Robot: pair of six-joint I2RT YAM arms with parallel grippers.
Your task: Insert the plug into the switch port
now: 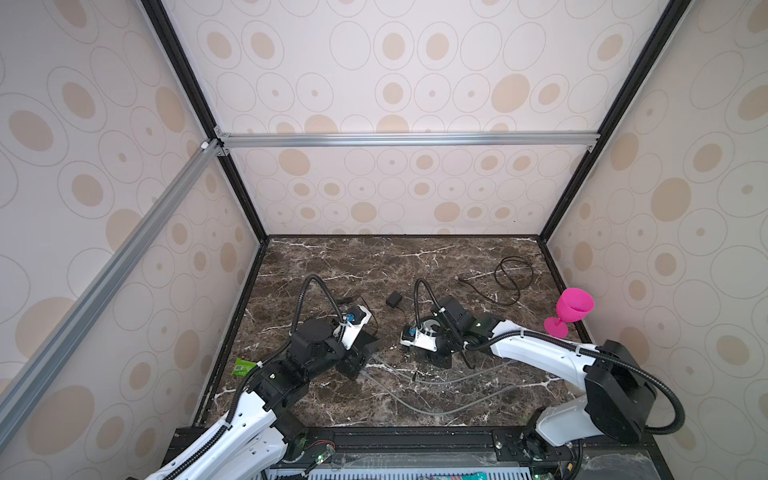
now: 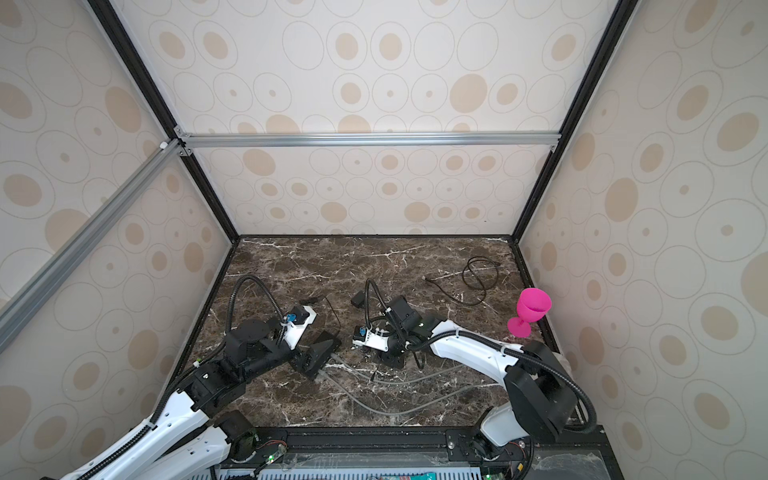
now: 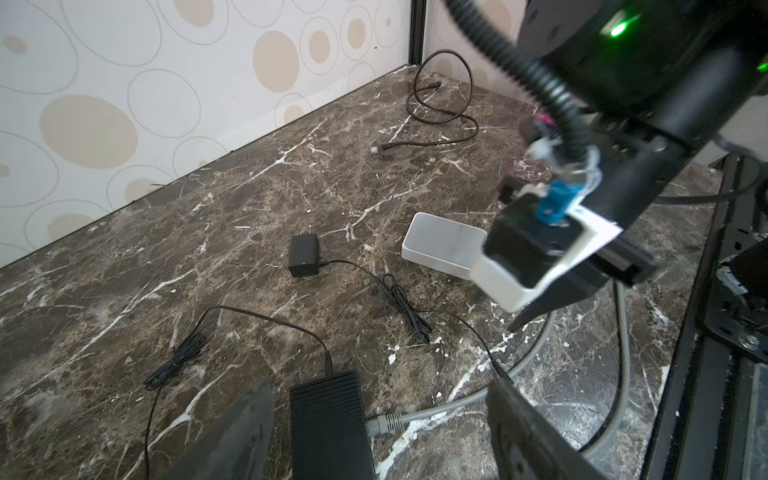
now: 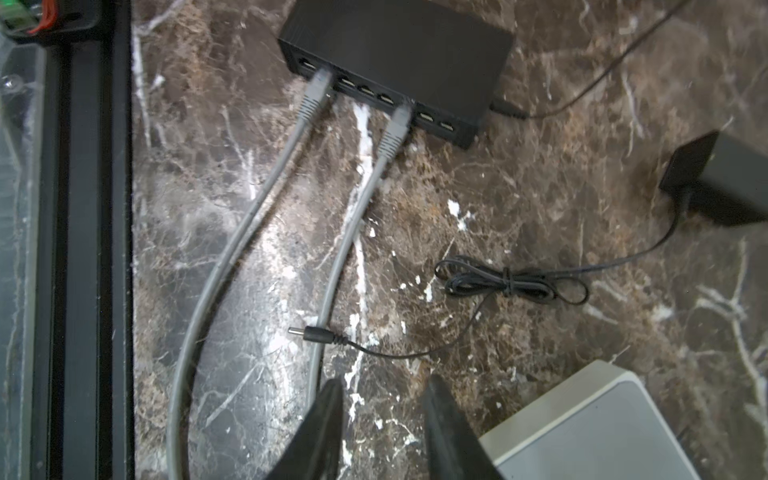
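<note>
The black switch (image 4: 395, 62) lies on the marble table, its row of ports facing my right gripper, with two grey cables (image 4: 249, 216) plugged in. A small black barrel plug (image 4: 311, 334) on a thin wire lies loose on the table just ahead of my right gripper (image 4: 382, 399), which is open and empty. That wire runs to a black adapter (image 4: 719, 183). My left gripper (image 3: 382, 415) is open, its fingers (image 3: 245, 432) straddling the switch (image 3: 328, 424) without touching it. In both top views the two grippers (image 1: 359, 353) (image 1: 409, 352) sit close together at mid-table.
A white box (image 3: 444, 245) sits under the right wrist. A bundled wire (image 3: 176, 361) leads from the switch. A black cable coil (image 1: 513, 276) lies at the back right, a pink goblet (image 1: 573, 307) by the right wall, and a green packet (image 1: 243, 368) at the left edge.
</note>
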